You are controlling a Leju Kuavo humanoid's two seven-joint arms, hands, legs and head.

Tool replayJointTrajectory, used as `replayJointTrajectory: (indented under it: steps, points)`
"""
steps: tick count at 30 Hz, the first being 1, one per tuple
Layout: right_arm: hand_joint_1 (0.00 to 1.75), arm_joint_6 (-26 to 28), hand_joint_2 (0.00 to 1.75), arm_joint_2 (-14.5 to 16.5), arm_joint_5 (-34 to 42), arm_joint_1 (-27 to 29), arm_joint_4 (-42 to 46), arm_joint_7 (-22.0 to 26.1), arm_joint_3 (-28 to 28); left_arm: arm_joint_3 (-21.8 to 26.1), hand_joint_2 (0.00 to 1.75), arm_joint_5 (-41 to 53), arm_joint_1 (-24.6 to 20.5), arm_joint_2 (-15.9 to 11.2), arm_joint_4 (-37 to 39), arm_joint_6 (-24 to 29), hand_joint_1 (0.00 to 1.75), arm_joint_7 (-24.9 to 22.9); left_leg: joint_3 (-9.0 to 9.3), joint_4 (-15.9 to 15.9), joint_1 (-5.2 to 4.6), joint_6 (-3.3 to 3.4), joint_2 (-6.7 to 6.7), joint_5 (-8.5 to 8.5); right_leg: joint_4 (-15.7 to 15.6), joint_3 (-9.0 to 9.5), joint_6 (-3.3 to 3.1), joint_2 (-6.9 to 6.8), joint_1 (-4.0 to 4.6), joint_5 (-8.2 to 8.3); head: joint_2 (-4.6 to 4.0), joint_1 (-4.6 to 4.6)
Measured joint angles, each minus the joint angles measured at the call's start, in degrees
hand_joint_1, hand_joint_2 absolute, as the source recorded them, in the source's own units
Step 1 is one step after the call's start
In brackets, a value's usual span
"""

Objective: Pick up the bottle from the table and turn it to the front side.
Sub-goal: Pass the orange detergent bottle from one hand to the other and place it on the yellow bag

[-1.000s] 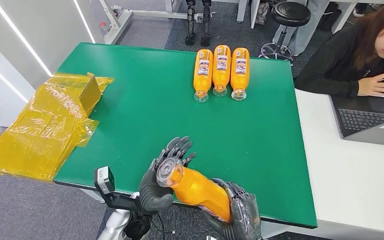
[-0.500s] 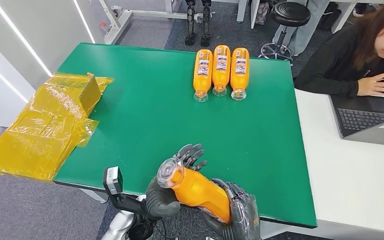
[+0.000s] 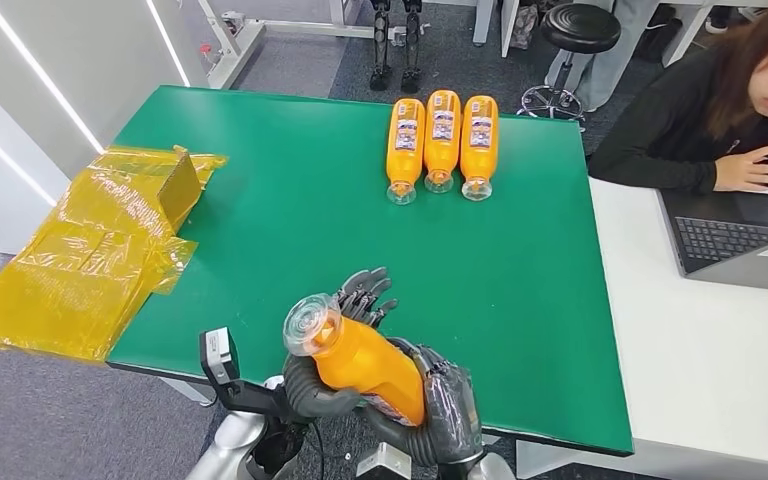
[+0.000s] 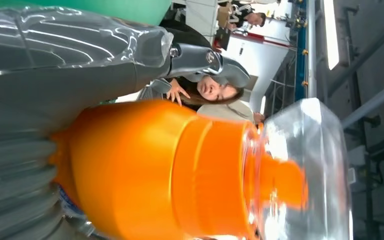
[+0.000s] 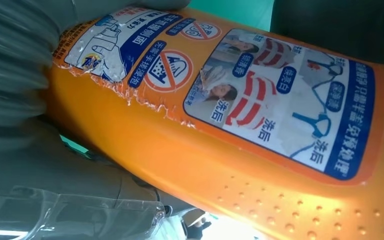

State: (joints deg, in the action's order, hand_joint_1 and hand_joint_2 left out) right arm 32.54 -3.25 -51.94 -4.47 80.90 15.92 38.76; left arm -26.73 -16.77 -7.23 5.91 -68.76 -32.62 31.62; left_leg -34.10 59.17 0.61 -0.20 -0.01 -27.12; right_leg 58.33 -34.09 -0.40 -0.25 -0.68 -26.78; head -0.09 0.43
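The right hand point(image 3: 438, 412), but not yet the left hand, is clamped round the orange plastic bottle point(image 3: 365, 366), its clear cap point(image 3: 311, 324) tilted toward 10 o'clock above the green table point(image 3: 290, 230) edge.

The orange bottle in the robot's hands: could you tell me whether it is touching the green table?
Apart. In the head view the orange bottle is held up by the right hand at the green table's near edge.
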Motion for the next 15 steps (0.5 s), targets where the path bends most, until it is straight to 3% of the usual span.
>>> replayJointTrajectory:
  steps: [15]
  points:
    - [1.75,-1.6,1.75,1.8,1.1,-3.3,-2.0,-1.7,0.1,0.4,1.75,0.5,-2.9,-0.3,0.6,2.2,1.75,-0.1,-0.01,0.0,-0.01,0.00,0.00,0.00,0.0,0.00,0.00,0.00,-0.01,0.00,0.00,0.00]
